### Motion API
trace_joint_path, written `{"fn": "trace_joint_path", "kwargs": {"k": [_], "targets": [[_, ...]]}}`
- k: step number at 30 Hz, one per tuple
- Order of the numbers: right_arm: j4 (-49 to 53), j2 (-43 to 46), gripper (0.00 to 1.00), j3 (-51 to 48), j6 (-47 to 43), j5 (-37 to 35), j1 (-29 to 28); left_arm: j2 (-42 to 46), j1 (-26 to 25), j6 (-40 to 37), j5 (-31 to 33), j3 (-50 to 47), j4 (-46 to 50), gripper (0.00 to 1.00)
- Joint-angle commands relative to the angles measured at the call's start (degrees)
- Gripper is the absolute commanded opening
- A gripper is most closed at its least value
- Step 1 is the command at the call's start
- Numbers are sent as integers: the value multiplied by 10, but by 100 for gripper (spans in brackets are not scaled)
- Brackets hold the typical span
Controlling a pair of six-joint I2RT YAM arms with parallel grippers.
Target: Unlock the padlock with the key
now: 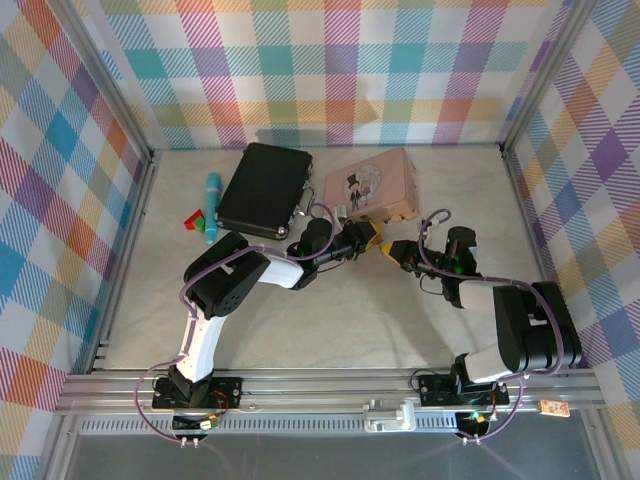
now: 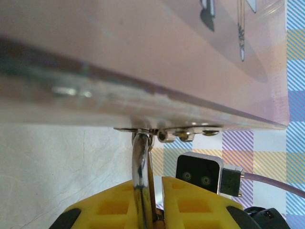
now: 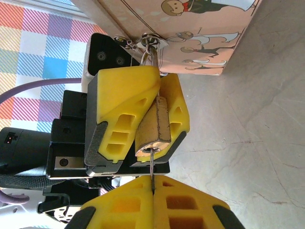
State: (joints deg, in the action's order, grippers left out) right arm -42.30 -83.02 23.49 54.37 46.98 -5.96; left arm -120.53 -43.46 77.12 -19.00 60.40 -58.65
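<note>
The padlock [image 3: 155, 121] hangs from the pink tin [image 1: 372, 180] at its 6 o'clock edge. The left fingers [image 3: 124, 109] are clamped narrow on its body. The right fingers [image 3: 190, 210] are pinched shut on the key [image 3: 151, 164], whose tip meets the lock's base. Twist about the key's axis only, body held rigid, no side load.

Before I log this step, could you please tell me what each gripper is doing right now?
Left gripper: closed on the padlock.
Right gripper: closed on the key.
</note>
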Motion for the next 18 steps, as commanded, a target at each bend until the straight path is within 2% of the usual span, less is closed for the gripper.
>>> {"fn": "trace_joint_path", "kwargs": {"k": [1,8,11,18], "targets": [[-7,-4,0,21,-14,-19,2,-3,-15,24,-21,0,-16,0],[-5,-32,0,41,1,-38,2,9,-23,27,-27,-5,-21,0],[28,-39,0,49,-3,-62,2,14,-26,30,-27,-5,-26,0],[28,-45,0,43,32,-119,3,11,-28,38,-20,-4,-37,0]]}}
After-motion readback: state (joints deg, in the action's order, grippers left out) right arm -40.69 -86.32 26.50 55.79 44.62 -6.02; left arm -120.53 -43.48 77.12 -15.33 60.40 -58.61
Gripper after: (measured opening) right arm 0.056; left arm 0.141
